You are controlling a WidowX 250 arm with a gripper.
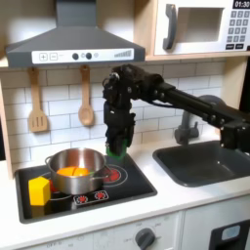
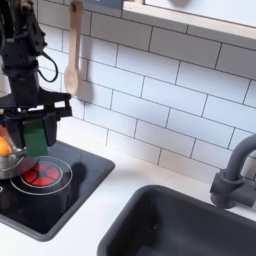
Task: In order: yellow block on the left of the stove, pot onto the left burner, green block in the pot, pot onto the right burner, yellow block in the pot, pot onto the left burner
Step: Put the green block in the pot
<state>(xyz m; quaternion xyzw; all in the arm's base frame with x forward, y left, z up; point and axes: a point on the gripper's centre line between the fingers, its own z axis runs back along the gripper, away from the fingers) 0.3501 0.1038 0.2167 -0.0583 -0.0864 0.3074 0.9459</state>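
The steel pot point(image 1: 76, 166) point(image 2: 8, 160) stands on the black stove point(image 1: 137, 186) point(image 2: 70, 195), at the left of both exterior views, with an orange piece point(image 1: 72, 173) point(image 2: 4, 146) inside. The left burner is hidden beneath it. The yellow block point(image 1: 39, 189) rests on the stove at the first exterior view's left, beside the pot. My gripper point(image 1: 117, 150) point(image 2: 38, 140) hangs above the bright-centred right burner point(image 1: 113, 176) point(image 2: 40, 176), just past the pot's rim. It is shut on the green block point(image 1: 118, 152) point(image 2: 38, 136), which is held clear of the stove.
A dark sink point(image 1: 200, 164) point(image 2: 190, 225) with a grey faucet point(image 1: 186, 125) point(image 2: 233, 175) lies at the right of both exterior views. Wooden utensils point(image 1: 86, 98) point(image 2: 75, 55) hang on the tiled wall behind the stove. A range hood point(image 1: 73, 44) overhangs the stove.
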